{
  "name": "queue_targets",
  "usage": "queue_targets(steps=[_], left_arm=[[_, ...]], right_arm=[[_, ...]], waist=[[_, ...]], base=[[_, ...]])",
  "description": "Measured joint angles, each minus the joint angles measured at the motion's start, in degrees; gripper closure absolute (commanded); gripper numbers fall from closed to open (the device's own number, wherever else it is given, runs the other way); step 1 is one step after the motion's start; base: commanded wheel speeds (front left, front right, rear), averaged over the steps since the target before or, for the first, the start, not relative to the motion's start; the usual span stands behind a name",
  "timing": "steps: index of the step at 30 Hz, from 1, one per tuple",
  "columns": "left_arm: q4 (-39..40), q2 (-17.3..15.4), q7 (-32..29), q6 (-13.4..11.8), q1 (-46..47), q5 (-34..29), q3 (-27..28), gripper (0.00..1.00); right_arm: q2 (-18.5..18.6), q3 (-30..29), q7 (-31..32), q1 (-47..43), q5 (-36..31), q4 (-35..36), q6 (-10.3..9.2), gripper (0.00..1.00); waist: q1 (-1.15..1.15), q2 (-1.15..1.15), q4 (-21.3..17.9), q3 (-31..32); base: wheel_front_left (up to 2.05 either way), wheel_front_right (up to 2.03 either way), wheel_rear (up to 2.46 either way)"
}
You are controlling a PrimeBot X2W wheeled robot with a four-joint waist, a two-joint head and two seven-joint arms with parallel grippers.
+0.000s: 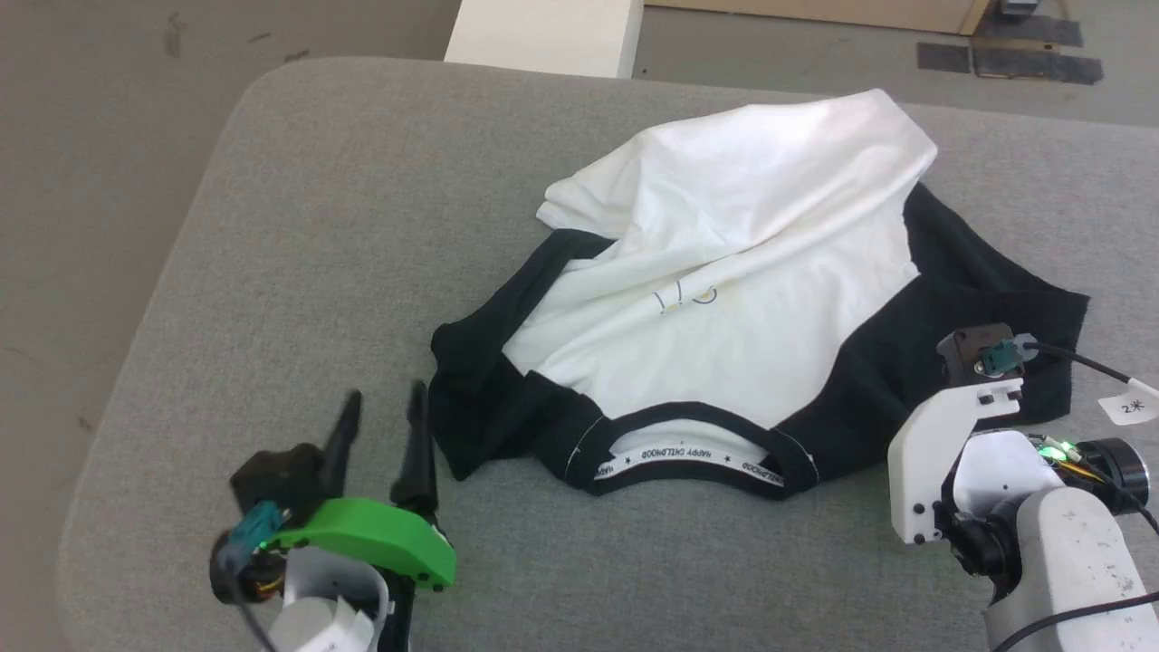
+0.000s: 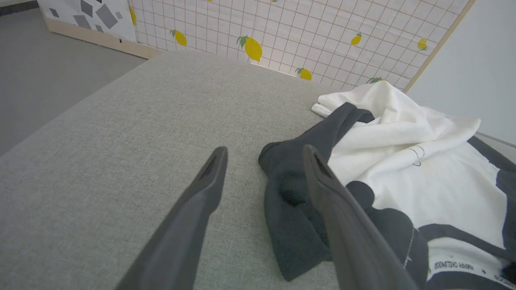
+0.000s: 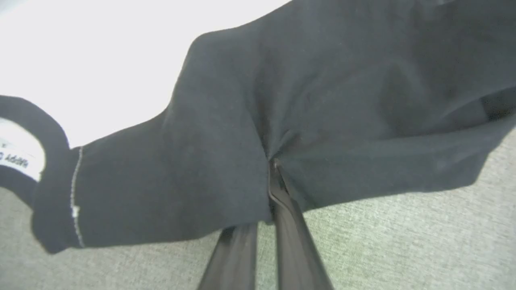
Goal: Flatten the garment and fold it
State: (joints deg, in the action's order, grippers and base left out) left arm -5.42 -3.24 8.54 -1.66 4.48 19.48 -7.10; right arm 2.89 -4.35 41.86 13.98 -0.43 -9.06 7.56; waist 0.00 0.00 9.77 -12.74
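The grey fabric-covered tabletop (image 1: 317,226) carries one garment (image 1: 724,272), a soft white T-shirt with black sleeves. It lies crumpled at mid-right, collar toward me, sleeves spanning left to right. My right gripper (image 3: 273,169) is pinched tight on the black sleeve on my right (image 1: 987,299). The other black sleeve (image 1: 471,389) lies bunched just right of my left gripper (image 1: 385,398) — fingers spread wide, holding nothing, the nearer arm for it. Count: one shirt, two sleeves, one lettered collar band (image 1: 688,457), two grippers.
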Motion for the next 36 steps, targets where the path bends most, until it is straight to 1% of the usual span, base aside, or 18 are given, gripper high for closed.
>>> queue_targets(steps=[2,6,7,9,11,15,17,18,20,24,27,32,34,36], left_arm=[[0.03,-0.33,-6.34,-0.31,-0.37,0.94,-0.71,0.0],[1.22,-0.47,-19.84,-2.33,-1.5,4.16,-1.64,0.0],[1.69,-0.55,-22.03,-2.68,-1.53,4.37,-1.85,0.0],[2.88,-0.53,-25.18,-3.52,-1.24,4.82,-2.21,0.0],[2.64,-0.54,-26.84,-3.93,-0.46,4.82,-2.41,0.0],[-0.99,-1.05,-29.64,-3.94,2.53,4.8,-2.97,0.0],[-2.87,-1.2,-30.09,-3.94,3.76,4.8,-3.09,0.0],[-3.85,-1.34,-30.23,-3.93,4.34,4.79,-3.16,0.4],[-5.23,-1.59,-30.22,-3.83,5.2,4.8,-3.24,1.0],[-6.34,-1.93,-29.28,-2.83,5.65,5.72,-2.99,1.0],[-4.99,-1.7,-27.26,-1.8,5.37,8.37,-1.99,1.0],[3.92,-0.56,-23.15,0.11,5.14,16.72,1.8,1.0],[7.66,-0.37,-22.9,0.79,5.59,19.46,2.43,1.0],[11.32,-0.32,-22.97,1.31,7.12,21.64,2.78,1.0]], right_arm=[[0.01,0.0,0.0,-0.09,0.65,0.6,0.0,1.0],[0.05,0.33,-0.03,-0.19,1.1,2.16,0.0,1.0],[0.05,0.38,-0.03,-0.19,1.19,2.34,0.0,1.0],[0.07,0.37,-0.03,-0.26,1.48,2.78,0.0,1.0],[0.07,0.57,-0.03,-0.29,1.64,3.09,0.0,1.0],[0.04,1.18,-0.02,-0.3,2.1,3.41,0.0,1.0],[0.04,1.46,-0.02,-0.3,2.21,3.55,0.0,1.0],[0.03,1.54,-0.03,-0.3,2.22,3.6,0.0,1.0],[0.03,1.66,-0.03,-0.29,2.38,3.61,0.0,1.0],[0.03,1.81,-0.07,-0.29,2.61,3.68,0.0,1.0],[0.01,1.43,-0.38,-0.3,3.85,4.43,0.0,1.0],[-0.04,-1.57,-1.55,-0.02,10.8,8.31,0.0,1.0],[-0.01,-2.34,-1.51,0.68,12.9,10.33,0.0,1.0],[-0.05,-3.34,-1.07,2.75,17.27,12.55,0.0,1.0]], waist=[[0.0,0.0,-0.37,0.46],[0.0,0.0,-1.23,0.85],[0.0,0.0,-1.39,0.87],[0.0,0.0,-1.6,0.73],[0.0,0.0,-1.7,0.44],[0.0,0.0,-2.23,-0.21],[0.0,0.0,-2.58,-0.45],[0.0,0.0,-2.78,-0.59],[0.0,0.0,-3.16,-0.8],[0.0,0.0,-3.9,-0.9],[0.0,0.0,-4.12,-0.56],[0.0,0.0,-4.25,0.79],[0.0,0.0,-4.3,1.41],[0.0,0.0,-4.42,2.17]], base=[[0.0,0.0,0.0],[0.0,0.0,0.0],[0.0,0.0,0.0],[0.0,0.0,0.0],[0.0,0.0,0.0],[0.0,0.0,0.0],[0.0,0.0,0.0],[0.0,0.0,0.0],[0.0,0.0,0.0],[0.0,0.0,0.0],[0.0,0.0,0.0],[0.0,0.0,0.0],[0.0,0.0,0.0],[0.0,0.0,0.0]])
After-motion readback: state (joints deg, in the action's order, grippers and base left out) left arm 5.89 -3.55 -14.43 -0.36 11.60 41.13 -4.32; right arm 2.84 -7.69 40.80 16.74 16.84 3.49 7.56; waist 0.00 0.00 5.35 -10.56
